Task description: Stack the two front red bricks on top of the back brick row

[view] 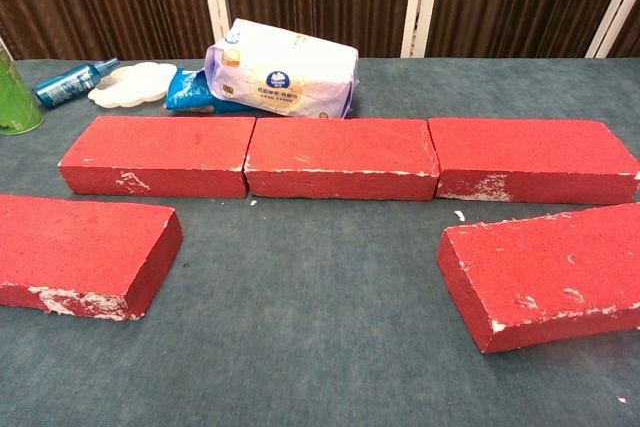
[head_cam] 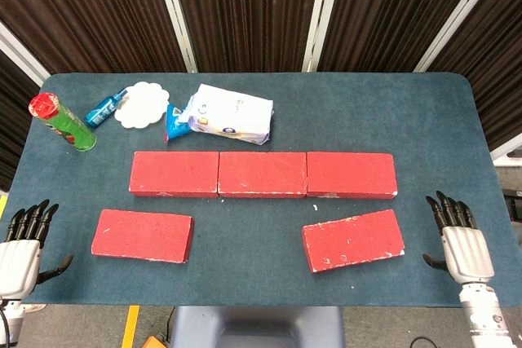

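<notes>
Three red bricks lie end to end as the back row (head_cam: 263,174) (view: 340,157) across the middle of the table. In front of it, the front left brick (head_cam: 143,235) (view: 80,253) lies flat, and the front right brick (head_cam: 353,240) (view: 545,272) lies flat, slightly skewed. My left hand (head_cam: 23,242) hovers at the table's front left corner, fingers apart, holding nothing. My right hand (head_cam: 461,240) is at the front right edge, fingers spread, holding nothing. Neither hand touches a brick. The chest view shows no hands.
Behind the row lie a white-and-purple tissue pack (head_cam: 230,113) (view: 283,69), a blue packet (head_cam: 174,122), a white dish (head_cam: 140,104), a blue bottle (head_cam: 106,107) and a green can with a red lid (head_cam: 62,121). The table's front edge (head_cam: 261,303) is close.
</notes>
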Tool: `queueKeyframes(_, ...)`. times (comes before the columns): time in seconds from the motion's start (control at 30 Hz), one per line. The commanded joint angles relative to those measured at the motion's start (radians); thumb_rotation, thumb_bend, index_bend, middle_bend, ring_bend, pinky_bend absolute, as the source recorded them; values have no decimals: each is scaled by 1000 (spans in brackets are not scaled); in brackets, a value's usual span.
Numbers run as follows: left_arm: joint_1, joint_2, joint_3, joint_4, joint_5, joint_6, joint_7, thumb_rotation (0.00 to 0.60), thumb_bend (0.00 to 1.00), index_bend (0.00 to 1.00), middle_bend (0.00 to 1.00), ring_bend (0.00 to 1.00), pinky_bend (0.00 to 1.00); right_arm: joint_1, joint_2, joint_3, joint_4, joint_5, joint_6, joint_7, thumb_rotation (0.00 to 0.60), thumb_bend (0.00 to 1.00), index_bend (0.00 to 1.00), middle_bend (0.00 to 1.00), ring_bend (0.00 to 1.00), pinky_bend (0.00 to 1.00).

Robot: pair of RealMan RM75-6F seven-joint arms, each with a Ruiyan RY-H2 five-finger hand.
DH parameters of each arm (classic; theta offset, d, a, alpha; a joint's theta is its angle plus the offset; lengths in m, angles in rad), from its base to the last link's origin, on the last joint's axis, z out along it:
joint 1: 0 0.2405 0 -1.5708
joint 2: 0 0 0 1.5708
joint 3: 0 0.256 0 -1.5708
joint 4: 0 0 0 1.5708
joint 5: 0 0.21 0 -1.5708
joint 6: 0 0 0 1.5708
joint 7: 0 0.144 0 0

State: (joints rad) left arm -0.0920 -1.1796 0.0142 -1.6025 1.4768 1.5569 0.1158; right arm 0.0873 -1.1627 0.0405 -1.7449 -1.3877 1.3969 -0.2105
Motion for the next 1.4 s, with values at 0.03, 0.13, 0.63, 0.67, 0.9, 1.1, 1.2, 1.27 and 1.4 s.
queueKeyframes(0.03, 2, 14, -2, -14, -15, -19, 6, 600, 204, 0, 0, 0, 14, 0, 0, 0, 1, -2, -1, 2, 600, 0, 130, 56, 0, 0)
queueKeyframes(0.13, 2, 20, -2, -25, -3, -23, -5, 600, 202, 0, 0, 0, 14, 0, 0, -4, 4, -5, -2, -2, 600, 0, 130, 56, 0, 0)
queueKeyframes(0.63, -63, 187, 43, -193, 46, -198, -5, 600, 201, 0, 0, 0, 17, 1, 15, -16, -1, -20, -17, 10, 600, 0, 129, 55, 0, 0)
queueKeyframes(0.67, -76, 214, 42, -227, 34, -222, 18, 600, 202, 0, 0, 0, 15, 2, 17, -16, -3, -18, -20, 11, 600, 0, 129, 55, 0, 0)
queueKeyframes(0.9, -195, 379, 2, -503, -113, -403, 228, 600, 0, 0, 0, 0, 8, 2, 27, -15, -11, -12, -24, 14, 600, 0, 128, 54, 0, 0)
queueKeyframes(1.1, -295, 398, -26, -644, -294, -497, 434, 600, 0, 0, 0, 0, 8, 2, 35, -17, -17, -10, -29, 20, 600, 0, 128, 54, 0, 0)
queueKeyframes(1.2, -341, 366, -31, -673, -383, -522, 504, 600, 0, 0, 0, 0, 8, 2, 39, -18, -20, -10, -32, 23, 600, 0, 128, 54, 0, 0)
queueKeyframes(1.27, -376, 337, -32, -681, -447, -539, 549, 600, 0, 0, 0, 0, 8, 3, 46, -21, -24, -6, -41, 24, 600, 0, 128, 54, 0, 0)
queueKeyframes(1.4, -436, 274, -34, -686, -549, -529, 637, 600, 0, 0, 0, 0, 8, 5, 49, -18, -26, -1, -45, 25, 600, 0, 128, 54, 0, 0)
